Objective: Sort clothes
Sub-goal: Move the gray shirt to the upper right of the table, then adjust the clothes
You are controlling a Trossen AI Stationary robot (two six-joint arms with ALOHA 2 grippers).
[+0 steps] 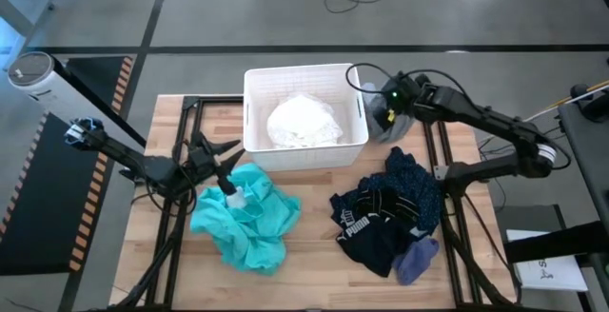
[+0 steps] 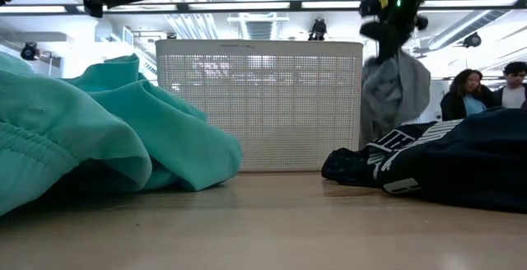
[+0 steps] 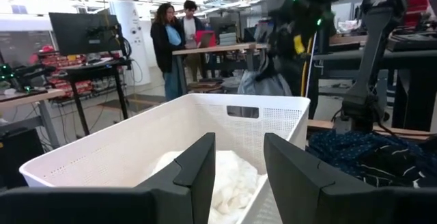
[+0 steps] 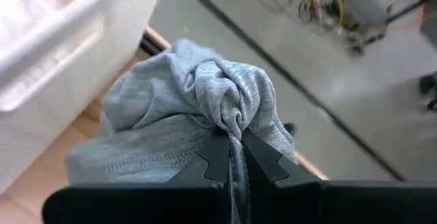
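My right gripper [image 4: 232, 157] is shut on a grey garment [image 4: 177, 115] just right of the white bin [image 1: 304, 76]; the garment hangs beside the bin in the low view [image 2: 395, 89]. A white garment [image 1: 303, 122] lies in the bin. My left gripper [image 3: 235, 169] is open and empty, above the far edge of the teal garment [image 1: 249, 215], facing the bin. A navy-black garment with white lettering [image 1: 376, 222], a dark patterned one [image 1: 411, 174] and a small lavender piece [image 1: 417, 260] lie in a pile at the right. My right gripper pinches a bunched, twisted fold of the grey garment [image 4: 235, 118] between its two fingers, several layers gathered together. The garment hangs slack below the gripper [image 2: 387, 23]. Its lower end is hidden behind the dark pile in the low view.
The bin stands at the table's far middle, its perforated wall [image 2: 259, 105] between the two piles. People stand at desks in the room beyond the table [image 3: 171, 39]. Bare wood shows along the near edge [image 1: 314, 274].
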